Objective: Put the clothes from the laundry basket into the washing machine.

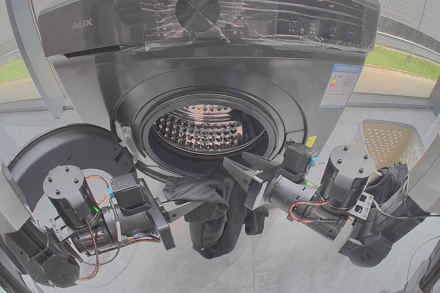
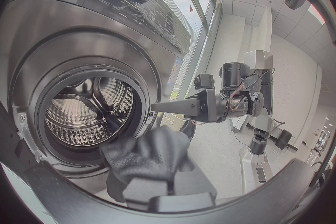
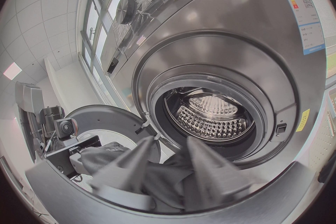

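the left end effector (image 1: pixel 191 207) is clamped on the dark garment (image 1: pixel 220 211), which hangs just below the washing machine's drum mouth (image 1: pixel 206 131). the right end effector (image 1: pixel 236 159) gapes wide, empty, in front of that mouth. released here, the cloth would likely slip down to the floor (image 1: pixel 284 262).

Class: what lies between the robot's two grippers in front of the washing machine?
A dark grey cloth garment hangs there, held by the left gripper, beside the open right gripper; the head view shows this.
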